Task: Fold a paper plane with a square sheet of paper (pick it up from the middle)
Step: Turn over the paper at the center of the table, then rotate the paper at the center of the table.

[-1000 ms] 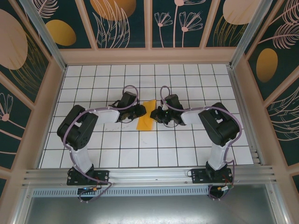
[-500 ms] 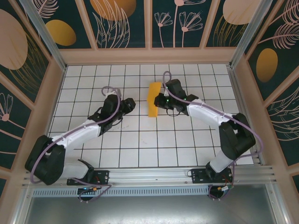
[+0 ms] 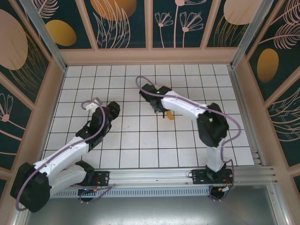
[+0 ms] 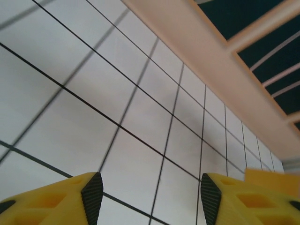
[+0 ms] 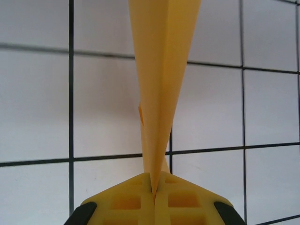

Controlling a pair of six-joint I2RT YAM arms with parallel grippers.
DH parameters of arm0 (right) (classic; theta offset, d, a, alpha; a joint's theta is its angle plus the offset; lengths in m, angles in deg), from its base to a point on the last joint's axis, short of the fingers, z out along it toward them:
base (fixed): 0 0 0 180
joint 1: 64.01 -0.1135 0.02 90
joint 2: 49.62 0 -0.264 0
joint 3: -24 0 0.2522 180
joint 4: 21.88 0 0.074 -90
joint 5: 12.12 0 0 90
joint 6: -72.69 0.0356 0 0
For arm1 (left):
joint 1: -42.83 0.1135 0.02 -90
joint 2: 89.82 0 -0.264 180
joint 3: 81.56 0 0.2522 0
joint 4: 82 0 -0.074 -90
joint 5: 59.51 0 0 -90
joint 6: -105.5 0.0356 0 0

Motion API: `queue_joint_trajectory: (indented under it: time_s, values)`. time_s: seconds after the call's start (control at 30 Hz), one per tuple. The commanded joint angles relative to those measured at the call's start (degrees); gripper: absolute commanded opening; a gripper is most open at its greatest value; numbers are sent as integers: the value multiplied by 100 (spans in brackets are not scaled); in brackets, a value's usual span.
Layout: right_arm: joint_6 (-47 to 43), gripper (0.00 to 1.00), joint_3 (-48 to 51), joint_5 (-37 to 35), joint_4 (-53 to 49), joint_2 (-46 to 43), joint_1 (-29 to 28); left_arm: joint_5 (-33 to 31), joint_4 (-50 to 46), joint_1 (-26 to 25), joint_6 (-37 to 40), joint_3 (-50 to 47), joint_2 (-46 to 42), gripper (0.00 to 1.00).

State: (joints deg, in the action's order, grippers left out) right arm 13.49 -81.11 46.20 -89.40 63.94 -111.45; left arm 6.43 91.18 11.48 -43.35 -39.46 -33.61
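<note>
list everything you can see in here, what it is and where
paper plane: one, orange-yellow, folded narrow, pinched at one end in the right gripper over the table's middle
table: one, white tiles with black grid lines, floor of the enclosure
walls: three sides, dark teal with orange ovals and pale plant drawings
rail: one, silver metal, along the near edge by the arm bases
arms: two, black and white with purple cables, bases at the near edge
left gripper: one, yellow and black, open, over the table's left part
right gripper: one, yellow and black, shut on the paper plane
</note>
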Motion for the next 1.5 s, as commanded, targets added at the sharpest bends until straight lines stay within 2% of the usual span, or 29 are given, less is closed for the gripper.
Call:
queue_joint_trajectory:
  time_s: [0.0, 0.1, 0.17, 0.23, 0.3, 0.37, 0.4, 0.43, 0.5, 0.57, 0.63, 0.67, 0.73, 0.9, 1.2, 1.47]
  values:
    - [127, 7, -653, -72, -617, 627, -347, -706, -310, 53, -279, -189, -413, 61]
    - [17, 13, -1280, 393, -613, 1227, -599, -879, -430, 50, -322, -295, -759, 61]
    - [-63, 22, -1515, 970, -451, 1430, -683, -932, -468, 51, -312, -347, -912, 62]
    - [-127, 32, -1428, 1608, 97, 1246, -686, -946, -516, 51, -296, -371, -996, 62]
    - [-151, 49, -758, 2320, 1105, 605, -611, -858, -499, 59, -206, -364, -1016, 62]
    - [-74, 59, 244, 3041, 2238, -166, -390, -653, -355, 61, -46, -337, -937, 62]
    - [82, 61, 780, 3471, 2791, -526, -206, -497, -269, 66, 40, -314, -849, 62]
    - [198, 61, 1285, 3871, 3256, -826, -11, -356, -202, 66, 97, -282, -752, 62]
    - [503, 54, 2363, 4647, 4388, -1393, 437, 77, 50, 62, 319, -174, -446, 63]
    - [779, 38, 3166, 5284, 5327, -1724, 791, 501, 263, 62, 414, -27, -33, 63]
    - [905, 27, 3626, 5684, 5820, -1780, 1023, 963, 385, 66, 515, 184, 447, 63]
    - [914, 22, 3744, 5786, 5942, -1749, 1076, 1259, 473, 60, 586, 310, 732, 63]
    - [933, 18, 3839, 5842, 6018, -1633, 1097, 1742, 556, 64, 655, 575, 1216, 62]
    - [1208, 18, 4008, 5601, 6086, -1369, 1097, 2909, 935, 63, 747, 1042, 2203, 59]
    - [2444, 19, 4729, 5303, 6898, -1199, 1049, 4003, 887, 64, 877, 1916, 3568, 54]
    - [4158, 21, 5180, 4748, 7404, -1120, 659, 4704, 1012, 59, 796, 2538, 4621, 51]
